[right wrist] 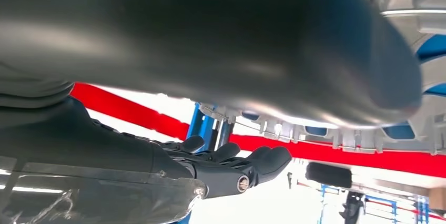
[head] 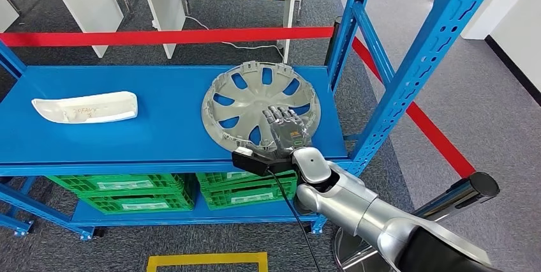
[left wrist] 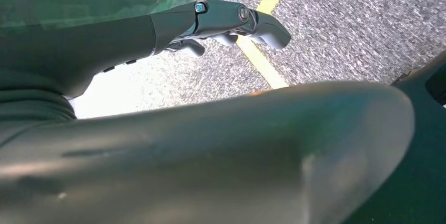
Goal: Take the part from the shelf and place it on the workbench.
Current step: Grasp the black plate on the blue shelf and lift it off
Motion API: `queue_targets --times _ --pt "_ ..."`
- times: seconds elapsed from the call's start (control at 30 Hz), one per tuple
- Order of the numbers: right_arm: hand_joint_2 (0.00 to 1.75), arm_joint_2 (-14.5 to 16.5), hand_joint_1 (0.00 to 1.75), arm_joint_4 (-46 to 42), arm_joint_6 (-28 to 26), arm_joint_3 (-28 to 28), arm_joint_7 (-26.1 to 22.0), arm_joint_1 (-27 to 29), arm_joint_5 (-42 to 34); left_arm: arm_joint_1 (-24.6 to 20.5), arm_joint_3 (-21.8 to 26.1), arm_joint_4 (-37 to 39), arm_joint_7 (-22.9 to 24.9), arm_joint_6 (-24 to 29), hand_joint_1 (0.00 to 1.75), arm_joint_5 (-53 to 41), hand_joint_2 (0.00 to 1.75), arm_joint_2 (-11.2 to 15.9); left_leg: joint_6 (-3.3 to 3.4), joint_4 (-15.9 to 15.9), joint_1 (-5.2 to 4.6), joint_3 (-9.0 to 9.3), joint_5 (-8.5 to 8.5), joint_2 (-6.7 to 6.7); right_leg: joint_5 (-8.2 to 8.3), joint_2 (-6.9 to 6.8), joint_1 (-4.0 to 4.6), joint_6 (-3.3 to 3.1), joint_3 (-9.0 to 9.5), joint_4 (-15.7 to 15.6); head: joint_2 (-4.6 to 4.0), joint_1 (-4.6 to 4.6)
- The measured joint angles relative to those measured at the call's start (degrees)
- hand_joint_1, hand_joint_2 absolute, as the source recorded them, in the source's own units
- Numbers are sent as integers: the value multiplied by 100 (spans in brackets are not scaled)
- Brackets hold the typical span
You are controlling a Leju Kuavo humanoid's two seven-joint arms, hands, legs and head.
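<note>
On the shelf: hubcap (head: 260, 106) lies flat at 3 o'clock of the white trim piece (head: 86, 107).
Right hand (head: 287, 128): fingers apart, resting over the hubcap's near rim, gripping nothing.
Left hand (left wrist: 231, 21): hangs with extended fingers, holding nothing.
Handling: likely light, stiff, thin plastic; take the rim at 6 o'clock, through a spoke gap.

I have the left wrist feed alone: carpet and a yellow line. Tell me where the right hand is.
Observer: The right hand is over the near rim of the silver wheel cover on the blue shelf.
Operator: Report its grip.
Observer: No grip yet; in the right wrist view its fingers are stretched out, apart from the thumb.
Operator: List what else is up there.
Observer: A white plastic part lies toward the shelf's left end, apart from the cover.
</note>
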Motion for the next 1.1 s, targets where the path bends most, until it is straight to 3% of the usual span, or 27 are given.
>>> queue_targets --times 0.17,1.1 --pt "0 -2 0 0 0 -2 2 3 0 0 3 0 1 -8 0 1 0 2 3 0 0 3 -2 1 3 1 -1 63 -1 -8 0 -2" --pt "0 -4 0 0 2 -2 3 40 2 -3 40 0 15 -9 0 -6 0 0 -24 -38 11 12 14 1 -13 0 10 37 -23 12 0 -2"
